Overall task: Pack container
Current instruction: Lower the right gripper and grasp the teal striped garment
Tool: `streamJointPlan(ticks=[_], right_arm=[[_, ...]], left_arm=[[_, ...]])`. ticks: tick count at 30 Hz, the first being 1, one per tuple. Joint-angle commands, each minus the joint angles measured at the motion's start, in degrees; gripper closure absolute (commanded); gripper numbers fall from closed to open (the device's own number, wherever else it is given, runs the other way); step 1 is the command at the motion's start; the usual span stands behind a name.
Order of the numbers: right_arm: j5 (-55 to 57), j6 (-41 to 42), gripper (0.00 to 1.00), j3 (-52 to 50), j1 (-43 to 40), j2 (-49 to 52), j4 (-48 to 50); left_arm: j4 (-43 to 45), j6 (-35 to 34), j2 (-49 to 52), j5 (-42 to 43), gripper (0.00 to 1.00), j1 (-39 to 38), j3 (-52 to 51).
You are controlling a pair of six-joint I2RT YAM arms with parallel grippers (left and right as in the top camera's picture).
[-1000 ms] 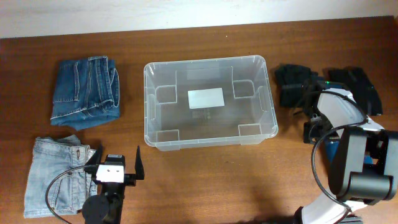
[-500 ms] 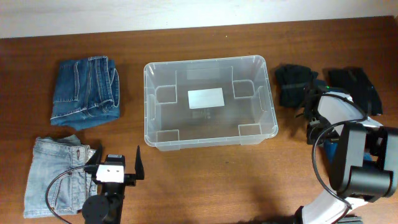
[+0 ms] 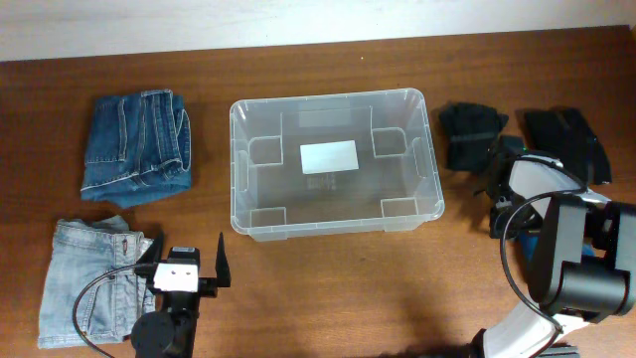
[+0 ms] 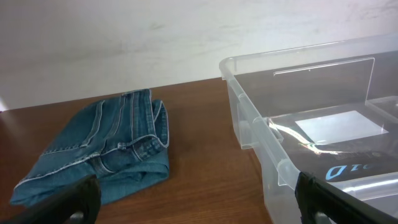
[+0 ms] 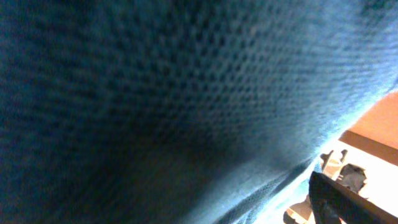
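Observation:
The container (image 3: 241, 169), a clear plastic tub with a white label on its bottom, stands empty at the table's middle; it also shows in the left wrist view (image 4: 249, 118). My left gripper (image 3: 183, 267) is open and empty at the front left, next to the light blue jeans (image 3: 84, 288); in its wrist view the left gripper (image 4: 199, 202) faces the folded dark blue jeans (image 4: 106, 152). My right gripper (image 3: 499, 164) is at the edge of a blue garment (image 3: 469, 131). Dark knit fabric (image 5: 155, 93) fills its wrist view; one finger shows far right, set wide.
The dark blue jeans (image 3: 137, 144) lie left of the container. A black garment (image 3: 568, 139) lies at the far right, behind the right arm (image 3: 556, 249). A light wall runs along the table's back edge.
The right arm has drawn a little toward the front edge, its wrist now lower over the blue garment. The left arm, jeans and container have not moved.

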Motion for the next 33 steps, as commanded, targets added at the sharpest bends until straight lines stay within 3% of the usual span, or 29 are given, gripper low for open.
streamJointPlan(ticks=[1, 9, 18, 33], right_arm=[[1.92, 0.09, 0.02, -1.64, -1.57, 0.46, 1.84], [1.22, 0.04, 0.02, -2.60, -7.04, 0.46, 5.35], [-7.39, 0.76, 0.00, -2.60, -7.08, 0.46, 10.23], [-8.70, 1.09, 0.03, -2.62, -8.83, 0.87, 15.45]], left_arm=[[0.15, 0.92, -0.37, 0.61, 0.01, 0.13, -0.33], [0.15, 0.92, -0.37, 0.61, 0.01, 0.13, -0.33], [0.15, 0.92, -0.37, 0.61, 0.01, 0.13, -0.33], [0.15, 0.92, -0.37, 0.61, 0.01, 0.13, -0.33]])
